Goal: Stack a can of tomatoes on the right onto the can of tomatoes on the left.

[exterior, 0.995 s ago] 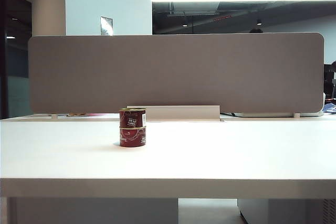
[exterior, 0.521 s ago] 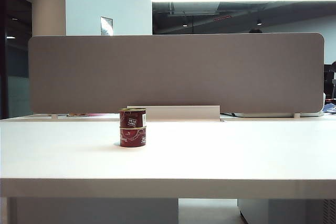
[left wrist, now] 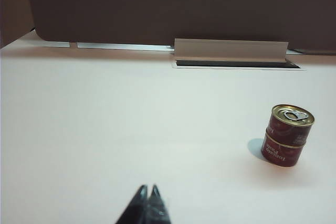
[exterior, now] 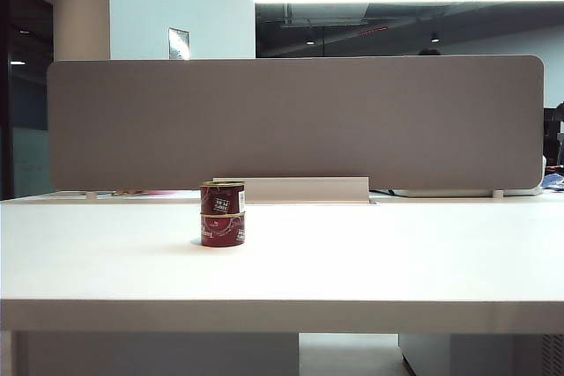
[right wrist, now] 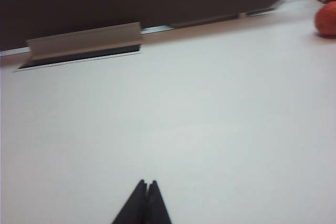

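Observation:
Two dark red tomato cans stand stacked on the white table, left of its middle. The upper can rests on the lower can, slightly offset. In the left wrist view the stack shows as an upper can with a pull-ring lid on a lower can. My left gripper is shut and empty, well short of the stack and off to its side. My right gripper is shut and empty over bare table, with no can in its view. Neither gripper shows in the exterior view.
A grey partition runs along the table's back edge, with a white cable tray at its foot. An orange round object lies at the table's far right.
None in the exterior view: the stacked cans have not moved and no arm has come into sight.

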